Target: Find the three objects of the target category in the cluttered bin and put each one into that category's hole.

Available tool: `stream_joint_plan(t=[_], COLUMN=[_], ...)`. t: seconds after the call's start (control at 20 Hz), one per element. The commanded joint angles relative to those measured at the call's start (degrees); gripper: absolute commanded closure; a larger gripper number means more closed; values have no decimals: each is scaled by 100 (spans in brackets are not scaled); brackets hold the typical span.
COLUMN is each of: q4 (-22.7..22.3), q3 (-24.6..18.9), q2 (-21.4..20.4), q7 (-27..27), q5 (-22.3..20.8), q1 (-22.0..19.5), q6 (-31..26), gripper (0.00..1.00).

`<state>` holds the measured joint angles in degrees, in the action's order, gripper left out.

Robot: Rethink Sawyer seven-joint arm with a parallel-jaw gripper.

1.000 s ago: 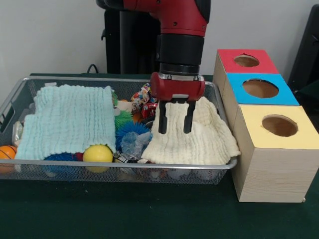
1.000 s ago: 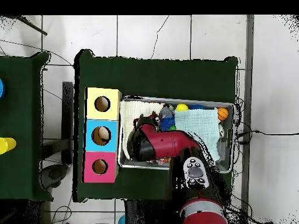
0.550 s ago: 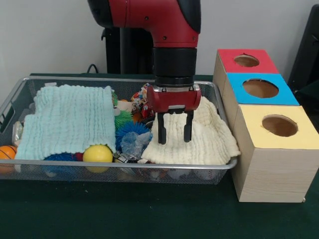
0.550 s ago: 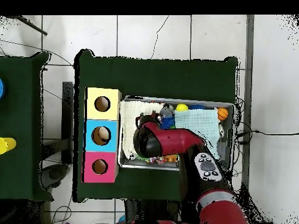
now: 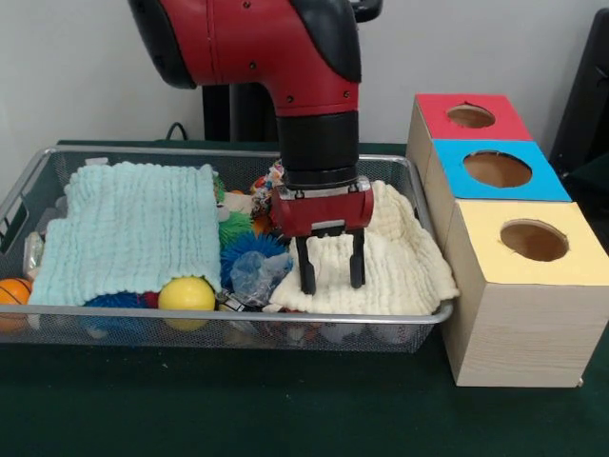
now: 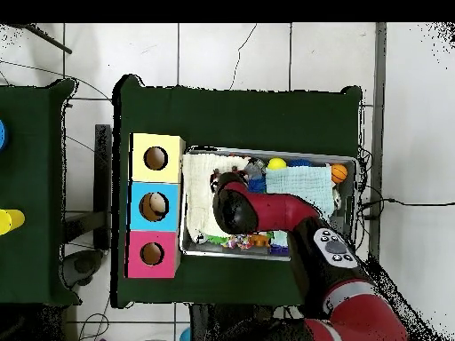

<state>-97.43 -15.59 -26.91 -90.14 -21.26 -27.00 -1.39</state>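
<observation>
Over the cream cloth (image 5: 395,262) in the bin (image 5: 228,319), the gripper (image 5: 330,276) hangs with jaws apart and empty. Toys (image 5: 249,257) lie half-buried between the cloths; the target category isn't clear, so sorting looks barely begun.

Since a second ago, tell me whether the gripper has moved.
Yes. In the front view the gripper has come down over the cream cloth.

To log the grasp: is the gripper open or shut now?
Open. The gripper has two fingers standing apart, nothing between them, over the cream cloth.
</observation>
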Motion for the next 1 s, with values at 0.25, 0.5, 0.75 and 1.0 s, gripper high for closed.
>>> stream_joint_plan(t=[0.25, 0.5, 0.75, 1.0], q4=[667, 608, 408, 429], q3=[-926, -811, -892, -875], q2=[1096, 977, 893, 871], q7=[254, 100, -40, 35], q5=[-46, 112, 10, -54], q1=[-413, -153, -178, -142], q6=[-1358, -1789, -1588, -1695], gripper=[0, 0, 0, 100])
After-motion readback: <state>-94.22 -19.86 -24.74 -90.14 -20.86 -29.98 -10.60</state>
